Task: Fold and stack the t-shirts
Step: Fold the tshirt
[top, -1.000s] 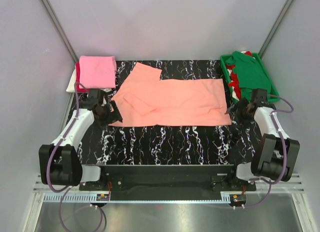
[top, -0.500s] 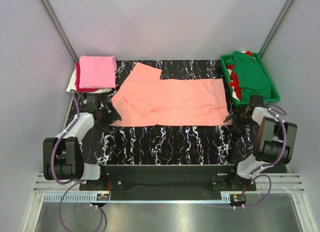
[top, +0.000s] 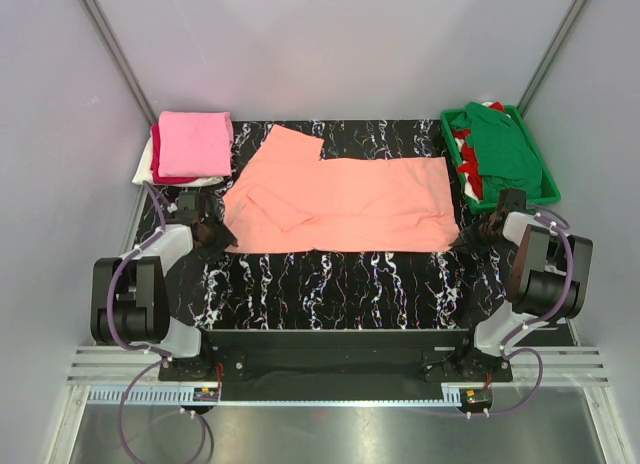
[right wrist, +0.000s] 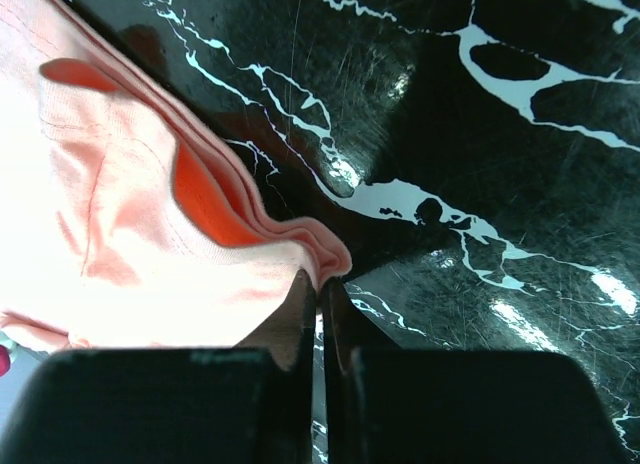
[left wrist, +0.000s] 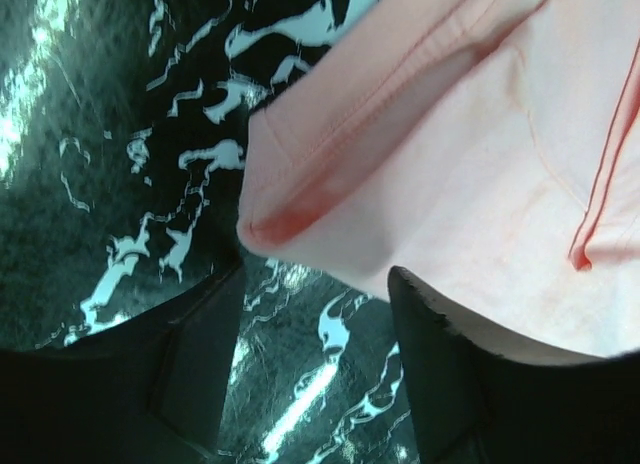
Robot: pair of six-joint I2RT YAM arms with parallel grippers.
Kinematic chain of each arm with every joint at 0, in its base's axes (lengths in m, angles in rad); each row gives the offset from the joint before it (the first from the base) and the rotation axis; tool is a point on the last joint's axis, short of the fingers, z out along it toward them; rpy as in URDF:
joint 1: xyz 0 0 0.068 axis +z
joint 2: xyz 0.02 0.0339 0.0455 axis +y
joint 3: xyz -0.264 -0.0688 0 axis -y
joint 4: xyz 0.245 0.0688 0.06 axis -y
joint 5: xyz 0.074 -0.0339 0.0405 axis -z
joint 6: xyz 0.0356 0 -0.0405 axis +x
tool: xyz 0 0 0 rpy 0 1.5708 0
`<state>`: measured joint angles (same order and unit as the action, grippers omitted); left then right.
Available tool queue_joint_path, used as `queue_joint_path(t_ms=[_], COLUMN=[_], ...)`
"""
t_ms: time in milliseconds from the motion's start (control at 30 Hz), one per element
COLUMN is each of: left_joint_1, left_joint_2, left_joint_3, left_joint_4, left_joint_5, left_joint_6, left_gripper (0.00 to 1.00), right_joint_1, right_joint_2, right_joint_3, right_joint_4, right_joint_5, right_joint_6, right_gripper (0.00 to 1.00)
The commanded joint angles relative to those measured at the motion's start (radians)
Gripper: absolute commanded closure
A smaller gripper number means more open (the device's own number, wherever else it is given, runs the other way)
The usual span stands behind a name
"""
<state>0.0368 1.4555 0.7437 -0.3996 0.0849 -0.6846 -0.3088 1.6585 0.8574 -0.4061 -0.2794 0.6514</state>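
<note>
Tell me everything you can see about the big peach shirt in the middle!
The peach t-shirt is soft, plain cloth with stitched hems. It lies spread flat across the black marbled table, with a flap folded over on the part towards the left arm. The right end effector is shut and seems to pinch its near right corner. The left end effector is open at its near left corner.

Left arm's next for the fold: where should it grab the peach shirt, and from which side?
The shirt's near-left corner, coming in low from the left. Elsewhere it lies flat; that corner is a doubled hem curled up, right before the left gripper's open jaws.
</note>
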Motion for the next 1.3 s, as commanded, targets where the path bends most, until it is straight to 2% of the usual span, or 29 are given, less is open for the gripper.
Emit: queue_joint_path(t_ms=[0, 67, 100, 133, 200, 500, 733, 767, 833, 867, 900, 933, 967, 1000, 1033, 1067, 1133, 1200, 1233, 1267], left_joint_1=[0.002, 0.003, 0.003, 0.003, 0.003, 0.005, 0.005, 0.005, 0.005, 0.005, 0.005, -0.005, -0.017, -0.018, -0.017, -0.017, -0.018, -0.017, -0.017, -0.018], left_joint_2=[0.031, 0.042, 0.040, 0.037, 0.007, -0.251, -0.423, -0.463, -0.501, -0.536, -0.550, -0.566, -0.587, -0.599, -0.613, -0.638, -0.649, -0.647, -0.643, -0.629], left_joint_3=[0.003, 0.016, 0.022, 0.028, 0.029, -0.010, -0.101, -0.109, -0.141, -0.154, -0.167, -0.176, -0.169, -0.165, -0.164, -0.150, -0.126, -0.106, -0.107, -0.113], left_joint_4=[0.105, 0.120, 0.120, 0.119, 0.091, -0.096, -0.195, -0.218, -0.240, -0.255, -0.263, -0.257, -0.272, -0.286, -0.294, -0.301, -0.314, -0.288, -0.271, -0.234], left_joint_5=[-0.066, -0.070, -0.076, -0.074, -0.083, -0.065, -0.033, -0.027, 0.007, 0.027, 0.067, 0.090, 0.105, 0.125, 0.137, 0.141, 0.115, 0.101, 0.102, 0.107], left_joint_6=[-0.004, 0.003, 0.005, 0.007, 0.004, -0.015, -0.053, -0.056, -0.069, -0.072, -0.087, -0.089, -0.090, -0.105, -0.105, -0.099, -0.072, -0.040, -0.036, -0.036], left_gripper=[0.48, 0.63, 0.78, 0.87, 1.00, 1.00, 1.00, 0.99, 0.90, 0.84, 0.70, 0.58, 0.45, 0.30, 0.27, 0.23, 0.21, 0.22, 0.24, 0.25], right_joint_1=[-0.006, -0.006, -0.006, -0.006, -0.009, -0.041, -0.073, -0.075, -0.078, -0.078, -0.078, -0.078, -0.078, -0.078, -0.078, -0.078, -0.075, -0.014, 0.035, 0.192], right_joint_2=[0.027, 0.020, 0.017, 0.004, -0.009, -0.199, -0.319, -0.330, -0.362, -0.377, -0.396, -0.425, -0.437, -0.448, -0.466, -0.476, -0.528, -0.575, -0.607, -0.612], right_joint_3=[0.000, 0.005, 0.008, 0.011, 0.025, 0.029, -0.069, -0.096, -0.121, -0.127, -0.135, -0.136, -0.129, -0.118, -0.103, -0.068, -0.041, -0.021, 0.011, 0.043], right_joint_4=[0.010, -0.005, -0.011, -0.017, -0.052, -0.212, -0.250, -0.252, -0.255, -0.257, -0.252, -0.252, -0.266, -0.276, -0.302, -0.315, -0.303, -0.272, -0.258, -0.269], right_joint_5=[0.059, 0.066, 0.069, 0.075, 0.100, 0.198, 0.244, 0.240, 0.226, 0.220, 0.206, 0.198, 0.192, 0.192, 0.198, 0.197, 0.111, 0.057, 0.084, 0.126], right_joint_6=[-0.024, -0.026, -0.029, -0.029, -0.033, -0.053, -0.019, -0.007, 0.008, 0.023, 0.027, 0.028, 0.027, 0.022, 0.016, -0.004, -0.024, -0.035, -0.027, -0.010], right_gripper=[1.00, 1.00, 1.00, 1.00, 1.00, 1.00, 1.00, 1.00, 1.00, 0.95, 0.61, 0.35, 0.16, 0.06, 0.01, 0.00, 0.02, 0.09, 0.09, 0.09])
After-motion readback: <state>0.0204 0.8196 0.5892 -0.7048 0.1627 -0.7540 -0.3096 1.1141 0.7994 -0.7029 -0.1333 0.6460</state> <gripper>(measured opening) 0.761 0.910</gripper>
